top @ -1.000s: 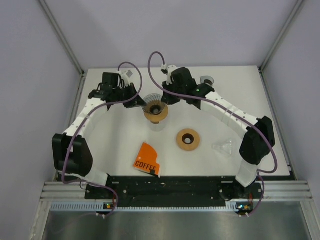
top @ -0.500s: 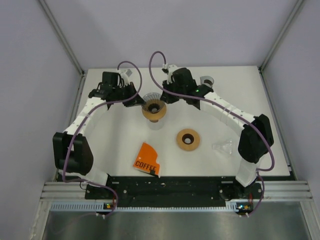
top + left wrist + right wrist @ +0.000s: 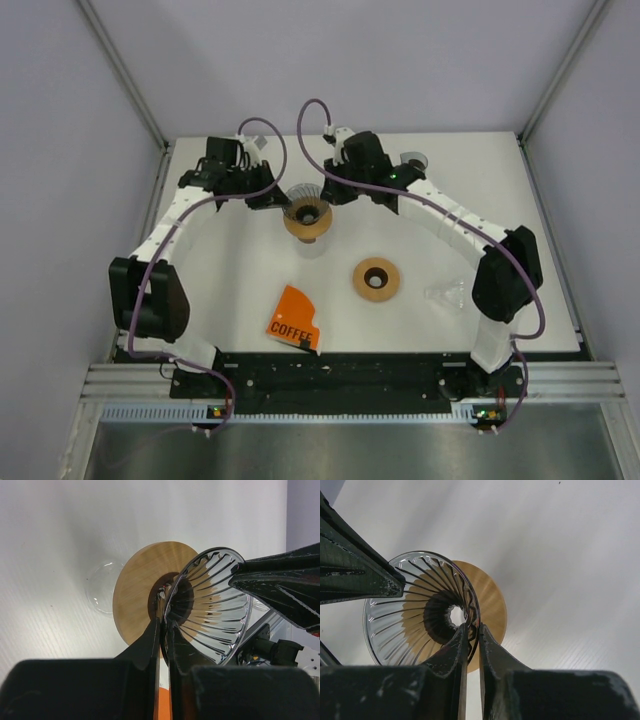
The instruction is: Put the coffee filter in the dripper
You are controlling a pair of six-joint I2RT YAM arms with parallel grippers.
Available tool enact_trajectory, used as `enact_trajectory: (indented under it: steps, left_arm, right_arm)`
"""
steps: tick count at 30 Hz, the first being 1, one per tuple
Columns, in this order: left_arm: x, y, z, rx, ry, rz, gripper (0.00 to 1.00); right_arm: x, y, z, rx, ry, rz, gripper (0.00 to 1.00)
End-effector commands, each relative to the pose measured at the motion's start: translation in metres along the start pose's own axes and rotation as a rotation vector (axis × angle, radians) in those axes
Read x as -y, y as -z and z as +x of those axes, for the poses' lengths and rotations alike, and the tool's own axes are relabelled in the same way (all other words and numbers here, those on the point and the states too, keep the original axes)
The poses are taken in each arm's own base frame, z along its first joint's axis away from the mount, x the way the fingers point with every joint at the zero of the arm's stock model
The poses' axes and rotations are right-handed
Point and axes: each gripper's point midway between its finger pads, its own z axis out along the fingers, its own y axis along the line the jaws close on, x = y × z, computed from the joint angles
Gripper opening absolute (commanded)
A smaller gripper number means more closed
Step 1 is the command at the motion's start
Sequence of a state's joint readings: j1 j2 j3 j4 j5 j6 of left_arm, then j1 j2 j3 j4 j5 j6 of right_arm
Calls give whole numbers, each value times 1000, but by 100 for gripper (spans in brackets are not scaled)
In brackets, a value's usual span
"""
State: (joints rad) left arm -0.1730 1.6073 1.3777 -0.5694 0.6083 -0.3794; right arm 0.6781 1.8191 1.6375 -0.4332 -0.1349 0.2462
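**Gripping the dripper rim from both sides**

The dripper [image 3: 305,210], a ribbed glass cone in a wooden collar [image 3: 307,227], is at the far middle of the table [image 3: 230,270], held between the two arms. Whether its foot touches the table, I cannot tell.

The left gripper [image 3: 266,196] comes at it from the left. In the left wrist view its jaws are nearly together and pinch the thin glass rim of the dripper [image 3: 210,605]. One finger is inside the cone and the other is outside, against the glass. The tip of the left gripper [image 3: 162,624] sits right at the rim.

The right gripper [image 3: 336,192] comes from the right. In the right wrist view the right gripper [image 3: 471,628] is also nearly closed, with the rim of the dripper [image 3: 415,615] nipped between its fingers. The collar [image 3: 492,605] shows behind the glass.

A clear round glass piece [image 3: 102,592] lies on the table just on the near side of the collar. I cannot pick out the filter in any view.

Nearer the arm bases, well apart from the dripper:
- A second wooden ring [image 3: 376,279] lies flat.
- A clear glass funnel [image 3: 448,294] is to its right.
- An orange pack [image 3: 293,318] marked COFFEE is at the near edge.

A small round item [image 3: 413,160] sits at the far side, beside the right arm.
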Motion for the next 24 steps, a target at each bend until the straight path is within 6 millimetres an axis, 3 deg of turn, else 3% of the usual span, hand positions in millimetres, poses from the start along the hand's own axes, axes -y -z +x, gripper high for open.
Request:
enact_trajectory:
  steps: [1,8,13,18,24]
  left_arm:
    - [7,-3,7,-56,-96,22,11]
    - [14,1,-9,-22,-122,22,20]
    - [7,6,-22,13,-124,-12,25]
    - [2,7,-23,8,-109,-20,30]
    - [4,9,-24,7,-106,-9,39]
  right_arm:
    - [17,-14,67,-253,0,43,13]
    - [9,-7,39,-193,14,29,25]
    - [6,-5,25,-167,34,21,31]
    - [5,-1,9,-137,53,30,36]
    - [6,3,-1,-132,74,42,48]
